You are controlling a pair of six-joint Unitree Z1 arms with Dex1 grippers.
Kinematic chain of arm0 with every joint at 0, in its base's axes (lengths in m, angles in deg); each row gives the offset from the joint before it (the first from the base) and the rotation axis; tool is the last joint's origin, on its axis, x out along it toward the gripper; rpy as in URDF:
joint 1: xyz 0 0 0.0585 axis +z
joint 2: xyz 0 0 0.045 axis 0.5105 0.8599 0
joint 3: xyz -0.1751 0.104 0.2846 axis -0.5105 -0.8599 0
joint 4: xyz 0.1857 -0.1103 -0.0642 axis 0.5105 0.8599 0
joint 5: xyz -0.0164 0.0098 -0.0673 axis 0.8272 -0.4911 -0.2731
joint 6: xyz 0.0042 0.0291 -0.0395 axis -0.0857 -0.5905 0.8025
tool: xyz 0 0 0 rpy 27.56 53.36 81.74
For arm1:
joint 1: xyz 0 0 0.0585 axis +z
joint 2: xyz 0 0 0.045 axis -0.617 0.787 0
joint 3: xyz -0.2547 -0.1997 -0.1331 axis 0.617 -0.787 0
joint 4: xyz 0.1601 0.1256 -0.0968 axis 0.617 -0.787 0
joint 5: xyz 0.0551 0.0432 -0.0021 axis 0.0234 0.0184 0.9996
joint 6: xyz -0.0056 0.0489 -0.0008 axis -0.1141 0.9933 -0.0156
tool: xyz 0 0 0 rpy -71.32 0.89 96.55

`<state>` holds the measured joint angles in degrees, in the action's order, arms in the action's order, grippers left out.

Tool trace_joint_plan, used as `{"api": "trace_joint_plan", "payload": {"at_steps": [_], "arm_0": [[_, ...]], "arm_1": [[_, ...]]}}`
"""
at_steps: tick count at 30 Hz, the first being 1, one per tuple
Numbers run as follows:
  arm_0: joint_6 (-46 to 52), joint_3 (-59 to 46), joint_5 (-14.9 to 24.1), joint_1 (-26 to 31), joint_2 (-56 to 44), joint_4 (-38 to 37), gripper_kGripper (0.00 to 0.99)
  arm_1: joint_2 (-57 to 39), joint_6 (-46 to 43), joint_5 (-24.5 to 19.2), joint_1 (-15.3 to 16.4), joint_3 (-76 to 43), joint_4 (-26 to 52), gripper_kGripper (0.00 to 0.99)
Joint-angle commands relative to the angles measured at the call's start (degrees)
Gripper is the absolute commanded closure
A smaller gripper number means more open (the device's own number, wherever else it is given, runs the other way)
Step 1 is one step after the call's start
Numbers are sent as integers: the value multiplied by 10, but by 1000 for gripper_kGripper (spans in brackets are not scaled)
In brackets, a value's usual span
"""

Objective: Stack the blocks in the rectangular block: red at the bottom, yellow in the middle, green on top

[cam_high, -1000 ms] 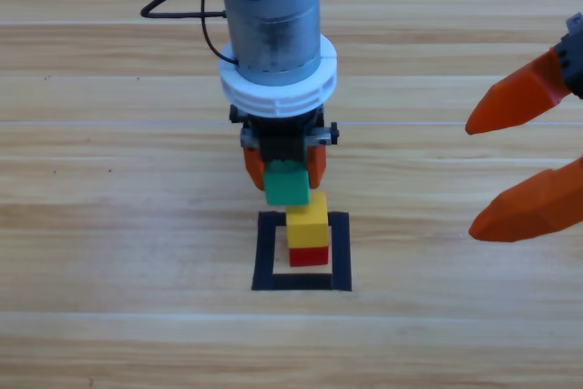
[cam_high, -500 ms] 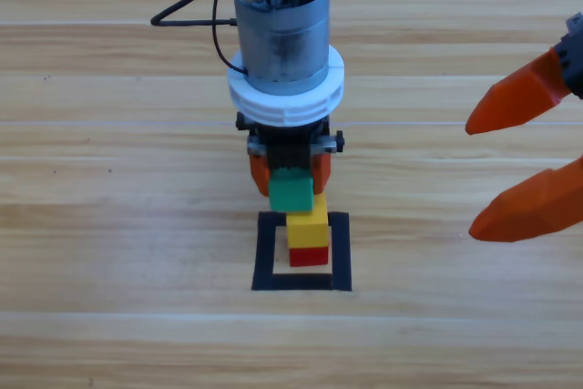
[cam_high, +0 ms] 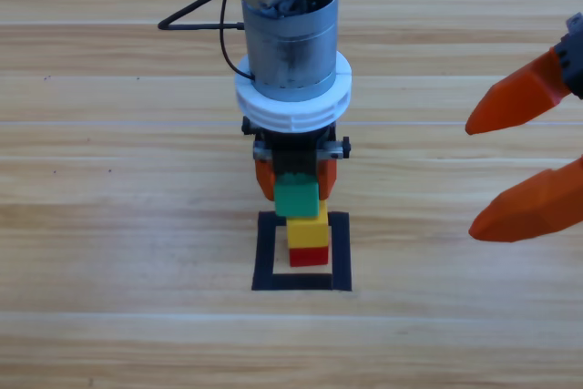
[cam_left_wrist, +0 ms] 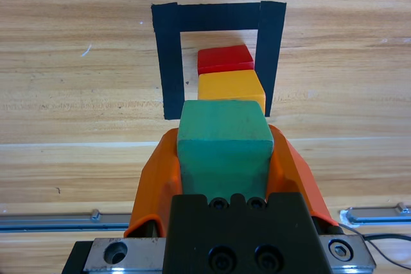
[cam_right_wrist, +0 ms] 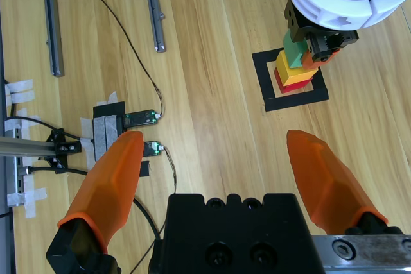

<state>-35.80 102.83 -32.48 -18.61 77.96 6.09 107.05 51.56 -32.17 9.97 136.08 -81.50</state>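
Note:
My left gripper (cam_high: 296, 184) is shut on the teal-green cube (cam_high: 297, 198), which hangs just above the yellow cube (cam_high: 310, 230). The yellow cube rests on the red cube (cam_high: 309, 256) inside the black tape square (cam_high: 265, 252). In the left wrist view the green cube (cam_left_wrist: 223, 142) fills the space between the orange jaws, with the yellow cube (cam_left_wrist: 230, 86) and red cube (cam_left_wrist: 223, 58) beyond it in the tape square (cam_left_wrist: 168, 62). My right gripper (cam_high: 524, 159) waits open at the right edge. In the right wrist view the stack (cam_right_wrist: 295, 68) sits far off under the left arm.
Bare wooden table surrounds the tape square. In the right wrist view, metal rails (cam_right_wrist: 153, 8), cables and a taped circuit board (cam_right_wrist: 138, 119) lie off to the left side.
The left gripper has carried the green cube to the right and slightly down, bringing it more nearly over the yellow cube. The right gripper has not moved.

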Motion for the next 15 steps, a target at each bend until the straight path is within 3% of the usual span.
{"api": "trace_joint_plan", "payload": {"at_steps": [1, 15], "arm_0": [[7, 9, 9, -15, 29, 2, 990], [7, 21, 10, -19, 41, 2, 990]], "arm_1": [[25, 3, -9, 19, -18, 22, 5], [28, 3, -9, 19, -17, 22, 5]]}}
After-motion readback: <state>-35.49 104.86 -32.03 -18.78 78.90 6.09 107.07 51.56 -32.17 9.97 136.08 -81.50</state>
